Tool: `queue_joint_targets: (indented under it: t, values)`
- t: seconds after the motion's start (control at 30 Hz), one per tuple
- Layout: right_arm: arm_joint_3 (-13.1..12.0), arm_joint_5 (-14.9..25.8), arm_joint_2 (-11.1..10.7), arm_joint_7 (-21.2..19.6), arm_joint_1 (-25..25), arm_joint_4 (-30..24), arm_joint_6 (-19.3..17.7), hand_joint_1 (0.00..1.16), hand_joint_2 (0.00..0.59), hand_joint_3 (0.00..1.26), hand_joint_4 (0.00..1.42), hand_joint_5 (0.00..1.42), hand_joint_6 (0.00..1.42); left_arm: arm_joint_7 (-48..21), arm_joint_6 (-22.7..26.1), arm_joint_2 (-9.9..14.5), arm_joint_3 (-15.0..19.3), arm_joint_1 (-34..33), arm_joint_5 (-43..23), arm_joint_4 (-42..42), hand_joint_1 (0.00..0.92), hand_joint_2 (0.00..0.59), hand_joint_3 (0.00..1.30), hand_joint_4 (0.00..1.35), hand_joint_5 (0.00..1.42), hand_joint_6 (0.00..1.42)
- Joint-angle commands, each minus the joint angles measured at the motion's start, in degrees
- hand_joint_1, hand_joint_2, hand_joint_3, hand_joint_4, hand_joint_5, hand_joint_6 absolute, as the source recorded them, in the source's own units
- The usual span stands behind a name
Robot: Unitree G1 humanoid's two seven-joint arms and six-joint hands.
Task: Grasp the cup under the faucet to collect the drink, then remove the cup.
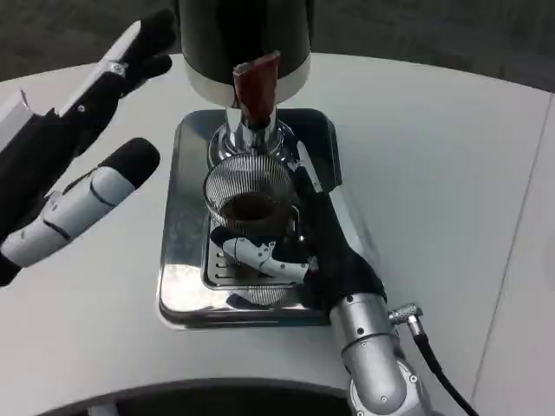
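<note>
A ribbed clear glass cup with dark brown liquid in its bottom is held above the slotted metal grate of a polished, mirror-bright steel drip tray with rounded corners. The cup sits directly below the faucet, a short lever with a glossy reddish-brown handle on a chrome neck, which juts from the black cylindrical dispenser body with its pale silver band at the base, just behind the cup.

The right hand, black-palmed with white and black segmented fingers, reaches in from the cup's right and front side. Its fingers curl around the lower front of the cup while the black part of the hand presses against the cup's right wall, so the hand is clamped on the glass. Its brushed silver forearm lies near and to the right of the cup, with a black cable running off a metal connector.

The left hand is raised well to the left of the cup, clear of the tray, its smooth white and black fingers spread apart and holding nothing.

The tray rests on a matte white table.
</note>
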Motion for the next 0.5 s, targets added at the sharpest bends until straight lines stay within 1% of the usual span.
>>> queue_joint_targets:
  t: [0.03,0.07,0.13,0.3,0.33,0.43,0.47,0.5]
  values:
    - [-0.5,1.5,1.8,-0.7,-0.4,4.9,-0.5,0.86,0.155,0.12,0.31,0.25,0.39,0.2,0.9,0.7,1.8,2.8,-0.9,-1.9,0.0,0.223,0.0,0.0,0.06,0.02]
    - [-0.6,1.5,1.9,-1.1,-0.6,5.4,-0.7,0.89,0.156,0.14,0.35,0.28,0.44,0.2,1.1,0.7,2.0,3.1,-1.0,-2.0,0.0,0.224,0.0,0.0,0.06,0.02]
    - [-0.7,1.6,2.0,-2.1,-1.4,6.7,-1.4,0.91,0.159,0.22,0.42,0.35,0.52,0.2,1.4,0.7,2.3,3.3,-1.0,-2.2,0.0,0.224,0.0,0.0,0.06,0.02]
    - [-1.1,1.2,2.4,-5.3,-2.8,8.9,-2.7,0.95,0.163,0.35,0.56,0.5,0.64,-0.1,1.6,1.0,2.5,3.5,-1.1,-2.1,0.0,0.225,0.0,0.0,0.06,0.02]
    - [-1.2,1.2,2.6,-6.3,-3.2,9.3,-2.9,0.99,0.164,0.38,0.6,0.55,0.7,-0.3,1.5,1.2,2.5,3.3,-1.0,-1.8,0.0,0.225,0.0,0.0,0.06,0.02]
    - [-1.4,1.4,3.2,-8.7,-4.1,10.5,-3.7,1.01,0.16,0.43,0.64,0.61,0.77,-0.8,1.4,1.8,2.2,2.3,-1.1,-0.8,0.0,0.225,0.0,0.0,0.06,0.02]
    - [-1.4,1.2,3.3,-9.6,-4.3,10.7,-4.0,1.02,0.156,0.47,0.69,0.67,0.85,-0.7,1.4,2.0,2.2,2.0,-1.2,-0.6,0.0,0.225,0.0,0.0,0.06,0.02]
    - [-1.4,1.2,3.3,-10.2,-4.4,10.9,-4.2,1.03,0.152,0.49,0.7,0.71,0.88,-0.7,1.5,2.0,2.1,1.7,-1.2,-0.4,0.0,0.225,0.0,0.0,0.06,0.02]
